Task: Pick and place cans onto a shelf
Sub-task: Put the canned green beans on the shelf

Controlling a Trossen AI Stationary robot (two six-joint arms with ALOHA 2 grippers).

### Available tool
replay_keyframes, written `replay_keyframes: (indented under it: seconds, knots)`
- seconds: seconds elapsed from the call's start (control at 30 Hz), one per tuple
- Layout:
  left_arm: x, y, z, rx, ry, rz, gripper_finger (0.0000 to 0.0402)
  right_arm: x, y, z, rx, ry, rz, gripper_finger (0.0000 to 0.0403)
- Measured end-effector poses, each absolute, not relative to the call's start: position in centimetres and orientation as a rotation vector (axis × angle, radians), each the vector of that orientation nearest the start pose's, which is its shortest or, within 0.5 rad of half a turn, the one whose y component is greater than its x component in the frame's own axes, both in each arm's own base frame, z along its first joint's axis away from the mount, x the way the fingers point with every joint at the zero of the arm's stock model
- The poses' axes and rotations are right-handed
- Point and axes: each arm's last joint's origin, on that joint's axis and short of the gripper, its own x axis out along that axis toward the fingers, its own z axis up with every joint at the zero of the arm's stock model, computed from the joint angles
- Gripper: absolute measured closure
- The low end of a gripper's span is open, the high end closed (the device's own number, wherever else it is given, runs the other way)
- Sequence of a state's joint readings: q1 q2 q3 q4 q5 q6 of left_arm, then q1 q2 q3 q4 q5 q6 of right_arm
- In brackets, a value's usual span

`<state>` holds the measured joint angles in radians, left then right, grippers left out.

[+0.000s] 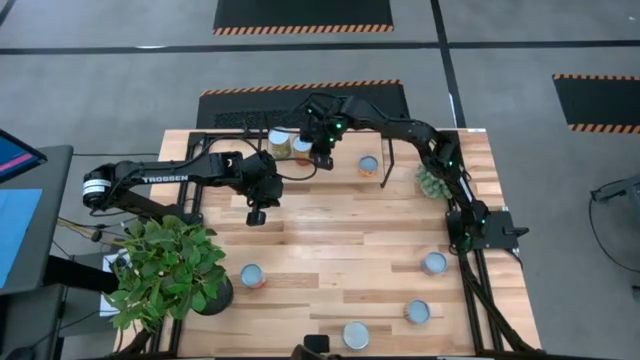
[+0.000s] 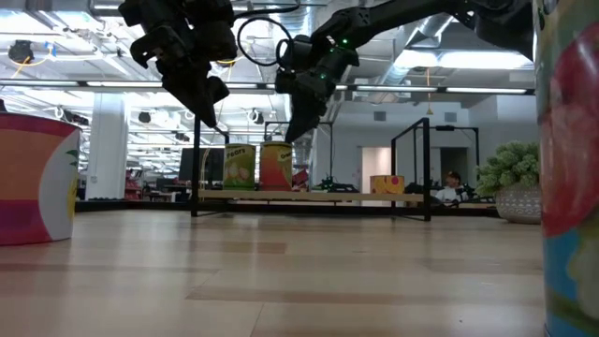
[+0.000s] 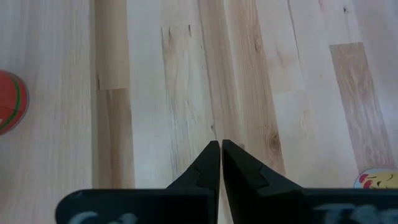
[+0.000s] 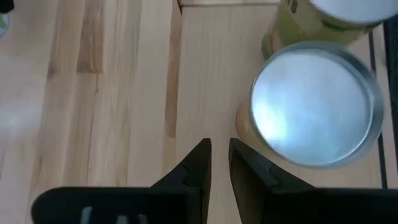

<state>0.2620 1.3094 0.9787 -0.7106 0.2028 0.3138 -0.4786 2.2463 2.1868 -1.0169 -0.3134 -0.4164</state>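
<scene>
Two cans stand side by side on the low wood shelf [image 1: 240, 160] at the table's far edge: a yellow-green one [image 1: 279, 140] and an orange one with a silvery top [image 1: 302, 148], also seen in the right wrist view [image 4: 314, 102]. My right gripper [image 4: 219, 144] hovers above the shelf just beside the orange can, empty, its fingers all but shut with a narrow gap. My left gripper [image 3: 221, 144] is shut and empty, high above bare tabletop nearer the middle [image 1: 256, 216]. In the low view both grippers hang above the shelf, left [image 2: 213, 120] and right [image 2: 288, 136].
Another can [image 1: 369, 165] stands near the shelf's right legs. Several cans stand on the table's near half [image 1: 252, 275] [image 1: 434, 263] [image 1: 417, 311] [image 1: 356, 334]. A big potted plant [image 1: 165, 270] stands at the near left, a small one [image 1: 432, 180] at the right.
</scene>
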Motion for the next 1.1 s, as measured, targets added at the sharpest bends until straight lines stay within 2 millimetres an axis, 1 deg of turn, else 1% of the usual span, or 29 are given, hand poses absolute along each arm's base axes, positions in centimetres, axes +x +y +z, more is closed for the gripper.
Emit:
replay_keyframes:
  seconds: [0.27, 0.67, 0.97, 1.1]
  knots:
    - [24.5, 6.0, 25.3, 0.05, 1.003, -0.105, 0.0396, 42.8, -21.7, 27.2, 0.029, 0.982, 0.047, 0.0321]
    - [24.5, 6.0, 25.3, 0.044, 1.003, -0.103, 0.0396, 42.1, -23.3, 27.2, 0.03, 0.974, -0.004, 0.0321]
    - [24.5, 6.0, 25.3, 0.044, 1.003, -0.102, 0.0396, 42.1, -23.4, 27.2, 0.026, 0.98, -0.022, 0.0321]
    - [24.5, 6.0, 25.3, 0.035, 1.003, -0.097, 0.0396, 42.1, -23.7, 27.2, 0.006, 0.989, -0.065, 0.0321]
